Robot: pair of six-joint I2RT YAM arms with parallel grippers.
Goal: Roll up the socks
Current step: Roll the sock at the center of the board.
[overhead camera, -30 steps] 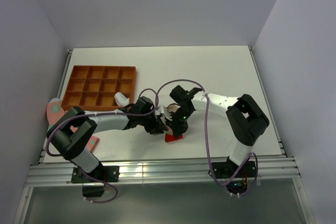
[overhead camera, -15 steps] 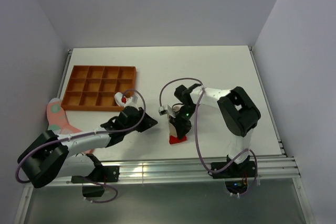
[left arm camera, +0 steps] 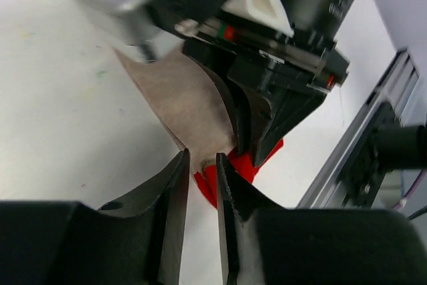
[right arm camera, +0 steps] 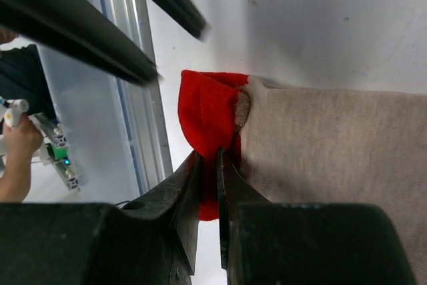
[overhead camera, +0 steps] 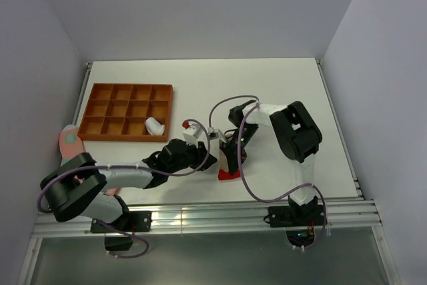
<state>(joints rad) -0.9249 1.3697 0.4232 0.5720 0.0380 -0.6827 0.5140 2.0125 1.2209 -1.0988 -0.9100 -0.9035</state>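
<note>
A beige sock lies flat near the table's front middle, with red sock fabric showing at its end. My right gripper is shut on the edge of that red fabric, pointing down at the table. My left gripper comes in from the left and stands narrowly open. Its tips are still in the air, a little short of the beige sock's left edge. The two grippers are almost touching in the top view, left gripper beside right gripper.
An orange compartment tray sits at the left, with a small white rolled sock in a front cell. A pink sock lies at the table's left edge. The metal front rail runs just below the red fabric.
The left arm pulled back toward the tray half a second ago and is now coming back toward the sock. The right gripper has kept its hold on the red fabric, shifting slightly.
</note>
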